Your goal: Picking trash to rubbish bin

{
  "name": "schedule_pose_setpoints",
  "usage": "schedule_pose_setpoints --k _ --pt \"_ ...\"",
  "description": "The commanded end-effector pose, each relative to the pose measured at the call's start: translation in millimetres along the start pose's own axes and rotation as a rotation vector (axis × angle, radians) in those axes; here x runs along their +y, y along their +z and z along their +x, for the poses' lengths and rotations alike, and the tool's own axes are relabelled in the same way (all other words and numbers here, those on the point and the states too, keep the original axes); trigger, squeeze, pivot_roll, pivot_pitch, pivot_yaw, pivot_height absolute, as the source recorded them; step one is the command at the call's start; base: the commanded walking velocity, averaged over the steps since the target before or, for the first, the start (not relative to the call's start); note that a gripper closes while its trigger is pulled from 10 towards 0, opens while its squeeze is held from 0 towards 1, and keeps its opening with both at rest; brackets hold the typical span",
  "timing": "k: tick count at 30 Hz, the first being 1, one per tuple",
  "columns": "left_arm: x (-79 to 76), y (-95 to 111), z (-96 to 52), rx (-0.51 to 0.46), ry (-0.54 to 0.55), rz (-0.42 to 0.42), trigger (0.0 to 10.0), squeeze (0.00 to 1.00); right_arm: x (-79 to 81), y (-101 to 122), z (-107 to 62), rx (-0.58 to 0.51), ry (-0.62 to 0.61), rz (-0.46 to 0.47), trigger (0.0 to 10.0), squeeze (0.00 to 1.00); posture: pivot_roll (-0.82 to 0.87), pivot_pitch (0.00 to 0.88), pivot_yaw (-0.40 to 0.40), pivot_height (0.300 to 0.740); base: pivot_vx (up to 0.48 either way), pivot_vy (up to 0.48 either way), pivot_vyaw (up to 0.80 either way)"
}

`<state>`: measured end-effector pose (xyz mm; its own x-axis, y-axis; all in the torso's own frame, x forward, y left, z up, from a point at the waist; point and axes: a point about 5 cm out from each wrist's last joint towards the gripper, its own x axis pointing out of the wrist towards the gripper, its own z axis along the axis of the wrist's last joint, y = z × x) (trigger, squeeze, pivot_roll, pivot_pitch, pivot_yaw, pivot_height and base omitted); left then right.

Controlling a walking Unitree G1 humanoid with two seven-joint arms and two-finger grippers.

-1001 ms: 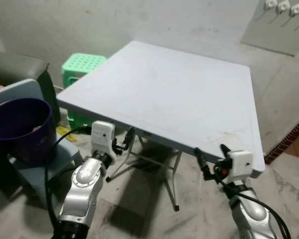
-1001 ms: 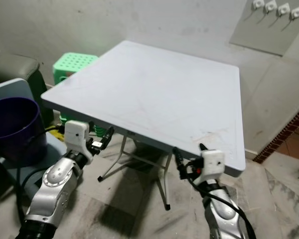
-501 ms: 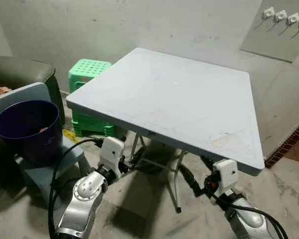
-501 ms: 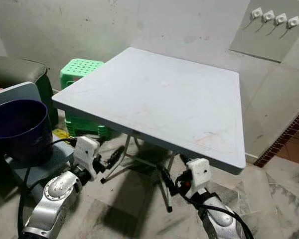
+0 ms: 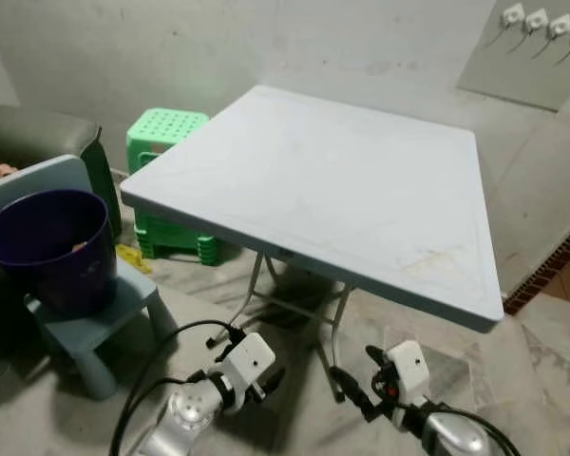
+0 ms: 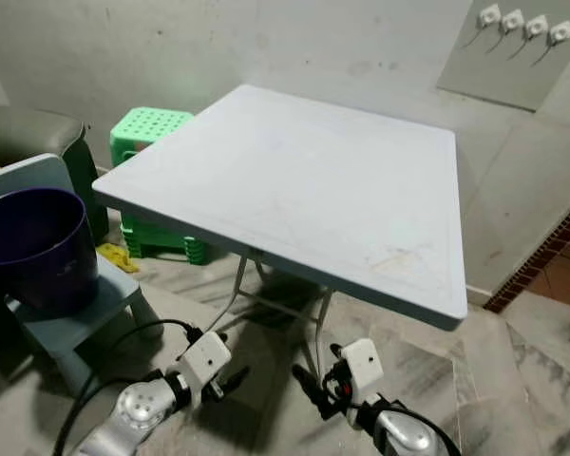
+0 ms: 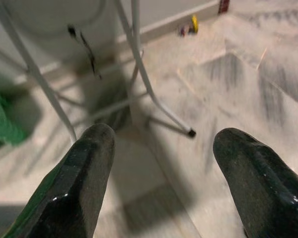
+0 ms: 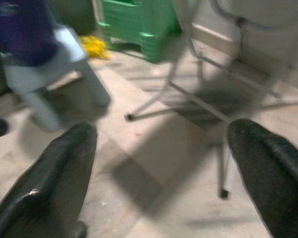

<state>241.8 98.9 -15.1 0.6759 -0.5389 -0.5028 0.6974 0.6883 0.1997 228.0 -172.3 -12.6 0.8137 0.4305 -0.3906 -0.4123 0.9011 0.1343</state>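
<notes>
Hanging low with fingers apart, both end effectors (image 5: 266, 380) (image 5: 356, 375) sit well right of the purple bin (image 5: 43, 247).

pale grey table (image 5: 342, 190), purple bin (image 5: 43, 242), green stool (image 5: 166, 128)

Matt plastic table (image 5: 342, 190), glossy purple bin (image 5: 47, 247), marbled floor (image 7: 248, 89)

- Dim, even indoor light; the pale square folding counter (image 5: 332, 180) is the brightest surface.
- A soft dark shadow lies on the marbled stone floor (image 7: 248, 74) beyond the left pincer (image 7: 164, 173).
- Right wrist view is motion-blurred; fingertips (image 8: 54, 173) are soft.
</notes>
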Motion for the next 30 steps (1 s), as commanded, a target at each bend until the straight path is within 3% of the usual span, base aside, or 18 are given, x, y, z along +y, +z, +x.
schedule_pose_setpoints --k 1,6,9,13,17,18,22,30 --pt "2.6 -8.6 1.2 0.033 0.041 -0.016 10.0 0.0 -11.4 -8.0 -3.3 0.022 -0.088 0.017 10.0 0.0 -0.04 0.0 -0.067 0.74 0.0 0.0 0.0" --pt "0.4 -30.3 2.4 0.148 0.112 -0.123 10.0 0.0 -18.6 -31.4 -7.3 0.107 -0.215 0.067 10.0 0.0 -0.04 0.0 -0.066 0.74 0.0 0.0 0.0" --pt "-3.5 -44.5 -0.6 0.229 0.139 -0.139 10.0 0.0 -20.8 -50.8 -15.1 0.188 -0.301 0.106 10.0 0.0 -0.05 0.0 -0.06 0.74 0.0 0.0 0.0" --pt "-5.2 -53.1 -3.9 0.273 0.167 -0.189 10.0 0.0 -21.2 -60.0 -20.1 0.23 -0.346 0.117 10.0 0.0 -0.06 0.0 -0.057 0.74 0.0 0.0 0.0" --pt "-11.0 -69.9 -12.7 0.344 0.204 -0.276 10.0 0.0 -18.7 -80.3 -33.3 0.315 -0.415 0.159 10.0 0.0 -0.07 0.0 -0.052 0.74 0.0 0.0 0.0" --pt "-14.9 -78.6 -18.0 0.375 0.221 -0.335 10.0 0.0 -16.8 -89.6 -39.9 0.352 -0.448 0.187 10.0 0.0 -0.07 0.0 -0.052 0.74 0.0 0.0 0.0" --pt "-21.9 -92.2 -28.4 0.4 0.237 -0.415 10.0 0.0 -10.5 -105.9 -52.1 0.417 -0.479 0.232 10.0 0.0 -0.08 0.0 -0.05 0.74 0.0 0.0 0.0" --pt "-24.2 -100.2 -35.7 0.406 0.26 -0.454 10.0 0.0 -5.6 -115.8 -60.1 0.453 -0.494 0.251 10.0 0.0 -0.07 0.0 -0.055 0.74 0.0 0.0 0.0"
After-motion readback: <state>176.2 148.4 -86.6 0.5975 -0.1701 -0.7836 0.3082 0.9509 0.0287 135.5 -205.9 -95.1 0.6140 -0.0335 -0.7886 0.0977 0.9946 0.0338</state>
